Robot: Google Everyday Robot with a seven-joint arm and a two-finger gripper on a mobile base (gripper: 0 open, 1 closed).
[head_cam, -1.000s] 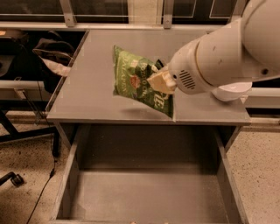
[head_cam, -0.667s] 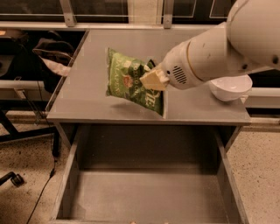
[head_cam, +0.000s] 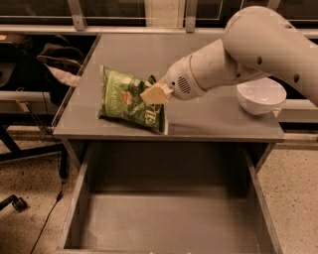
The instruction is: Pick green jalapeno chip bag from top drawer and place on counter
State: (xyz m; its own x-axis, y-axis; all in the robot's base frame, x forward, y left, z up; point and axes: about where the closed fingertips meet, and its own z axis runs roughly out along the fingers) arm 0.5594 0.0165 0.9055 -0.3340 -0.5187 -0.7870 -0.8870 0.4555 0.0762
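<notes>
The green jalapeno chip bag [head_cam: 125,100] hangs tilted just over the counter [head_cam: 208,119], near its front left part, its lower edge at or close to the surface. My gripper [head_cam: 155,93] is shut on the bag's right upper side, with the white arm reaching in from the upper right. The top drawer [head_cam: 164,218] stands pulled open below the counter's front edge, and I see nothing inside it.
A white bowl [head_cam: 261,95] sits on the counter's right side. Dark chairs or bags [head_cam: 49,59] stand to the left of the counter. A window frame [head_cam: 149,15] runs along the back. Speckled floor lies on both sides.
My gripper has carried the bag leftward and lower over the counter. The bag is now nearer the surface and the counter's left half.
</notes>
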